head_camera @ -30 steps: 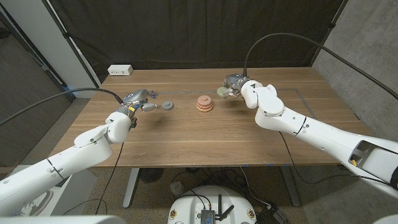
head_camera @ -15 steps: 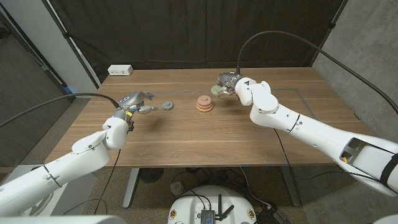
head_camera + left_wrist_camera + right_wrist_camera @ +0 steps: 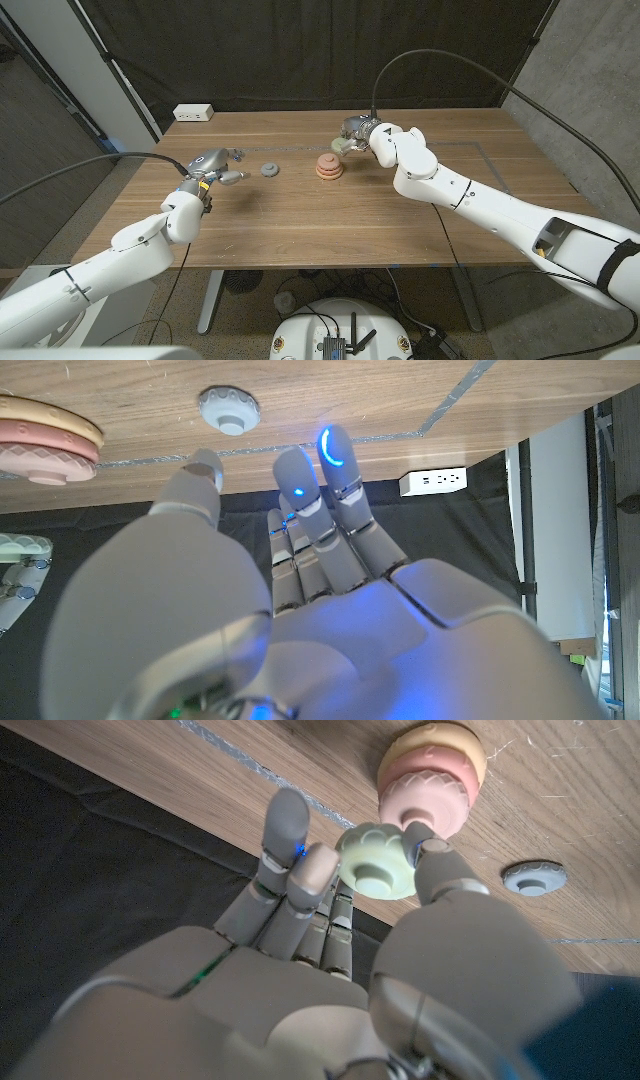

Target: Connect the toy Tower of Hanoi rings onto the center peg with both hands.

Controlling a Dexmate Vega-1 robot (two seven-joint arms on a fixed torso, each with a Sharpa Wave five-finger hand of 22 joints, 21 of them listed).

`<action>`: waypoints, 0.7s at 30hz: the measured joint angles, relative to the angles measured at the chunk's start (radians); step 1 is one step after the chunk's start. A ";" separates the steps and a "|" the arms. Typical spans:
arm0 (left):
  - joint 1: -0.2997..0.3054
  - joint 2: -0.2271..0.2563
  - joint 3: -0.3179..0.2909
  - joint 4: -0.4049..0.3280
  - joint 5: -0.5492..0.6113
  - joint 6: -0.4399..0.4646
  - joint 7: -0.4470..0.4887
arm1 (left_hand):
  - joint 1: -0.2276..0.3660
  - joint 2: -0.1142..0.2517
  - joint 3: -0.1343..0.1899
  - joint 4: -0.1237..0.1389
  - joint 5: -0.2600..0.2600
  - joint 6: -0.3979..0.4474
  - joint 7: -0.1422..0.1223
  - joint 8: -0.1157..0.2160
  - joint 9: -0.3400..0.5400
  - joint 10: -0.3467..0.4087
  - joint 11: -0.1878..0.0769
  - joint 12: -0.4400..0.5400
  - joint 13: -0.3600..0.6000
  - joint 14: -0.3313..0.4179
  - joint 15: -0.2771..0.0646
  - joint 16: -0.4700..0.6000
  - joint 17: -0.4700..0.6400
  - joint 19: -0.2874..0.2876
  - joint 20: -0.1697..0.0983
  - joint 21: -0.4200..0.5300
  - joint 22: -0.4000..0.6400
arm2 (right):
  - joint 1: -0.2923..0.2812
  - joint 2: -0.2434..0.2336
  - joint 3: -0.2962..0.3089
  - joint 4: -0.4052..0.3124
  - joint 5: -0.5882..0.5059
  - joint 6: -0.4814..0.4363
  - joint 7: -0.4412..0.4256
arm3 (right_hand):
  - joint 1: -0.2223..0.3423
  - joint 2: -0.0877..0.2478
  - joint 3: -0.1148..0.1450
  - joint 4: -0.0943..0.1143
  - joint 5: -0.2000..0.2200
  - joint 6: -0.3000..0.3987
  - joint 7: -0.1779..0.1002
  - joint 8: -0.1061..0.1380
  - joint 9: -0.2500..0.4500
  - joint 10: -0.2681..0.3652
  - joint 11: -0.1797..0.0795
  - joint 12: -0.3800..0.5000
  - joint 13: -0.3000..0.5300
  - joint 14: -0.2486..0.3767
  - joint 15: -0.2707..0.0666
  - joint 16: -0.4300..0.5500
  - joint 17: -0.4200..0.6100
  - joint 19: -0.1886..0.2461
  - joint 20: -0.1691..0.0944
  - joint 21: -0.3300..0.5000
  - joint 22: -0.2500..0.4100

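Right hand [image 3: 357, 133] sat in the upper middle of the head frame, pinching a pale green round toy ring [image 3: 342, 144] between thumb and fingers; the right wrist view showed the same disc [image 3: 377, 862] clamped at its rim, held off the wooden counter [image 3: 300, 215]. That ring hung just beside and slightly above the stack of pink and tan toy rings on the center peg [image 3: 329, 167], up and to the right of it in the head frame, not touching as far as I could tell. In the right wrist view the stack [image 3: 431, 772] showed a tan ring at the base and pink ones on it. Left hand [image 3: 212, 165] was at left of centre in the head frame, holding nothing, fingers extended and slightly apart, thumb out to the side; in the left wrist view the fingertips [image 3: 333, 449] carried blue lights. A small grey round toy ring [image 3: 269, 169] lay flat on the counter between the left hand and the stack, near the left hand's fingertips but apart from them. A white power strip [image 3: 193, 113] lay at the counter's far left edge, upper left of the head frame.
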State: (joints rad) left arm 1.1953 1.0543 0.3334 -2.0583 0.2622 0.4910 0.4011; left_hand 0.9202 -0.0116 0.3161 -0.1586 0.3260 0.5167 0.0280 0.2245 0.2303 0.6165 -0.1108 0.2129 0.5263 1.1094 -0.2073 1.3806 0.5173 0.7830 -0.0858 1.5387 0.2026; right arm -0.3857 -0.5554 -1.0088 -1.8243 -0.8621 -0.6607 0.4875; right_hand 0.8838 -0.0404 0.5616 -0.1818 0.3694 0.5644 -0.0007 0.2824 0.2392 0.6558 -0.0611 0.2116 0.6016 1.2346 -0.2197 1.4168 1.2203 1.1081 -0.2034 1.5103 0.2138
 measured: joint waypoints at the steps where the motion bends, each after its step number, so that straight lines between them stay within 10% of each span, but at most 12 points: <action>1: 0.000 0.000 0.000 0.000 0.000 -0.001 0.000 | 0.000 0.000 0.000 0.000 0.000 0.000 0.000 0.000 0.000 0.000 0.000 0.000 0.000 0.000 0.000 0.000 0.000 0.000 0.000 0.000 -0.001 | 0.003 0.006 -0.002 0.005 0.000 0.001 0.000 | 0.000 0.000 0.000 0.000 -0.001 0.000 0.000 0.000 0.000 0.000 0.000 0.000 0.000 0.000 0.000 0.000 0.000 0.000 0.000 0.000 0.000; 21: -0.022 -0.011 0.021 0.007 0.019 -0.001 -0.013 | 0.000 0.000 0.004 -0.004 0.000 0.007 -0.003 0.000 0.000 0.000 0.000 -0.006 0.000 0.000 0.000 0.000 0.000 0.000 0.000 0.000 -0.003 | 0.028 0.048 -0.019 0.054 0.009 0.028 0.001 | 0.000 0.000 0.000 0.000 0.004 0.002 0.002 0.003 0.000 0.000 0.000 0.003 0.003 0.000 0.000 0.000 -0.003 0.000 0.000 0.000 0.000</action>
State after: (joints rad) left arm 1.1733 1.0428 0.3544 -2.0517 0.2810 0.4901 0.3876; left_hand 0.9202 -0.0115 0.3204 -0.1630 0.3260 0.5233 0.0253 0.2245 0.2302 0.6166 -0.1105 0.2070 0.5261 1.1094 -0.2073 1.3806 0.5171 0.7829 -0.0858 1.5387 0.1997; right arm -0.3581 -0.5071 -1.0279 -1.7702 -0.8536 -0.6325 0.4885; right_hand 0.8838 -0.0404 0.5616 -0.1818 0.3736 0.5667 0.0016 0.2850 0.2392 0.6558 -0.0611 0.2150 0.6048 1.2347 -0.2198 1.4167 1.2173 1.1082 -0.2035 1.5103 0.2138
